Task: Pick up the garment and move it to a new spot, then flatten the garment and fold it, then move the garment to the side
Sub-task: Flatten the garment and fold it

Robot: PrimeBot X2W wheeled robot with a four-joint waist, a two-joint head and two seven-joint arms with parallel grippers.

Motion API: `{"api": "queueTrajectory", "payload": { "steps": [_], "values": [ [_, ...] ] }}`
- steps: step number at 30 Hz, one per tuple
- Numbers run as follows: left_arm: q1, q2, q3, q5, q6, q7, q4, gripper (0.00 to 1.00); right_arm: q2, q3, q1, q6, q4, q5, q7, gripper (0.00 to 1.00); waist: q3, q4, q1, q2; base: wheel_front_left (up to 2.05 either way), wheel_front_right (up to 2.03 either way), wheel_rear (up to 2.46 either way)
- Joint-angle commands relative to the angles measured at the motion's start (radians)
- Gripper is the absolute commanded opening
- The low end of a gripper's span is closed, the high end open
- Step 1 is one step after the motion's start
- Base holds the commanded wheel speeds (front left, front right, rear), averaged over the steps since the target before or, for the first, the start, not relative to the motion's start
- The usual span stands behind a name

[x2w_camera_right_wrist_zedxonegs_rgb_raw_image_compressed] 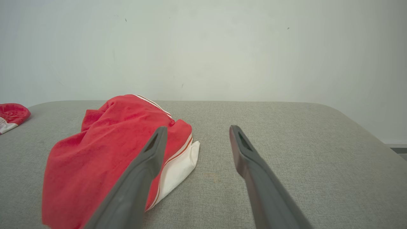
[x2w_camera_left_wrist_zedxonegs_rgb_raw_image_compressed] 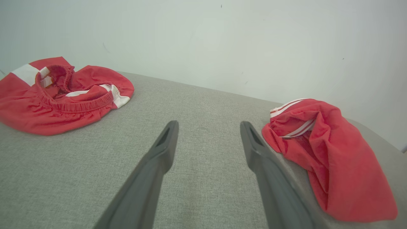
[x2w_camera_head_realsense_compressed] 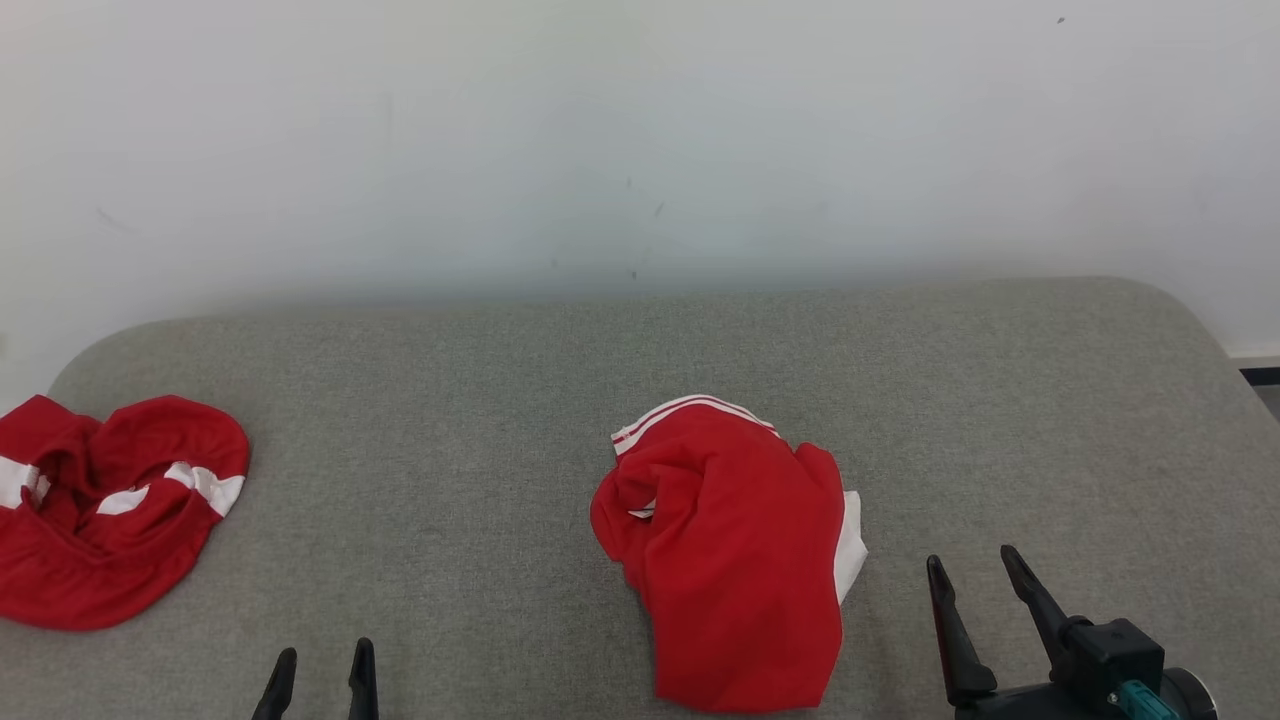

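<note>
Two pairs of long dark fingers frame the bottom of the head view: the right gripper [x2w_camera_head_realsense_compressed: 971, 557] at lower right and the left gripper [x2w_camera_head_realsense_compressed: 325, 650] at lower left. Both are spread wide, with nothing between the fingers. Between them, nearer the right gripper, a crumpled red garment [x2w_camera_head_realsense_compressed: 730, 560] lies bunched on the grey fabric-covered desk [x2w_camera_head_realsense_compressed: 450, 400], just right of centre and toward the robot's side. A white-striped hem [x2w_camera_head_realsense_compressed: 680, 410] curls along its far side. A white panel [x2w_camera_head_realsense_compressed: 850, 545] shows along its right edge, the side facing the right gripper. The right fingers stand just beside that edge, apart from the cloth. In the right wrist view the garment lies to the left of the fingers, one finger crosses in front of it, and bare grey fabric lies ahead of the gap. The left fingers sit well apart from the garment, over bare desk; in the left wrist view the garment lies off to their right. Farther out, a second red garment [x2w_camera_head_realsense_compressed: 110, 510], with white bands and a gathered elastic waistband, sits heaped at the desk's left edge, well apart from the first. A pale, lightly scuffed wall [x2w_camera_head_realsense_compressed: 640, 140] rises behind the desk's far edge.
</note>
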Motion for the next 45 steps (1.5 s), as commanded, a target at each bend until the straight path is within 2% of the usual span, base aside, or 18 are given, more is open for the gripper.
{"api": "queueTrajectory", "payload": {
  "steps": [1,19,26,28,35,45],
  "values": [
    [-0.012,-0.003,0.004,0.005,-0.001,-0.001,-0.001,1.0,0.003,0.001,0.007,0.001,0.004,-0.002,-0.002,1.0,0.0,0.0,0.0,0.0,0.0,0.0,0.0],
    [-0.032,-0.002,-0.013,0.024,0.008,0.009,0.007,1.0,0.015,0.018,-0.001,0.001,0.017,0.007,-0.013,1.0,0.011,-0.009,0.0,0.0,0.0,0.0,0.0],
    [-0.098,0.005,-0.043,0.019,-0.004,0.066,0.015,1.0,0.02,0.036,0.001,0.001,0.022,0.013,-0.016,1.0,0.015,-0.033,0.0,0.0,0.0,0.0,0.0],
    [-0.143,0.011,-0.055,0.012,-0.01,0.116,0.032,1.0,0.022,0.043,-0.004,0.001,0.025,0.016,-0.017,1.0,0.018,-0.045,0.0,0.0,0.0,0.0,0.0],
    [-0.38,0.014,-0.09,-0.038,-0.035,0.293,0.168,1.0,0.024,0.088,-0.021,0.001,0.03,0.025,-0.017,1.0,0.05,-0.122,0.0,0.0,0.0,0.0,0.0],
    [-0.654,0.063,-0.092,-0.108,-0.061,0.379,0.476,1.0,0.024,0.18,-0.083,0.001,0.034,0.045,-0.013,1.0,0.159,-0.299,0.0,0.0,0.0,0.0,0.0]
  ]
}}
